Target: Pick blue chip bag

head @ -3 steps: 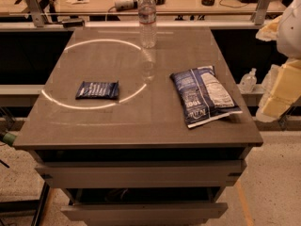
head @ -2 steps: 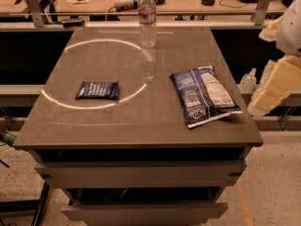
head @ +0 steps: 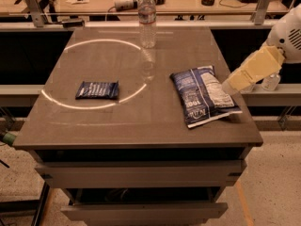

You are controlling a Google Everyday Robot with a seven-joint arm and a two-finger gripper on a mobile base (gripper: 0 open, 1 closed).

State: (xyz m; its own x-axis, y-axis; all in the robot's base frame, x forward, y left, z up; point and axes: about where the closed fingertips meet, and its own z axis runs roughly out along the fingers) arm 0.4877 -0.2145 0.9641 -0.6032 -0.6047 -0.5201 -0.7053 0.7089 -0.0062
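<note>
Likely light, soft, slippery blue chip bag (head: 202, 95); pinch crinkly edge beside hovering tool (head: 230, 85), spread impossible to tell

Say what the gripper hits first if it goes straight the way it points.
Probably the blue chip bag, near its right edge: the gripper sits just right of it, pointing down-left. Depth is unclear.

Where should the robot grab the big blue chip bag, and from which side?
Probably the chip bag at its puffy middle, pinched across its short width from above, coming in from the right. It lies flat on the table with its long way pointing away, and the gripper is just beside its right edge, so that side is nearest.
</note>
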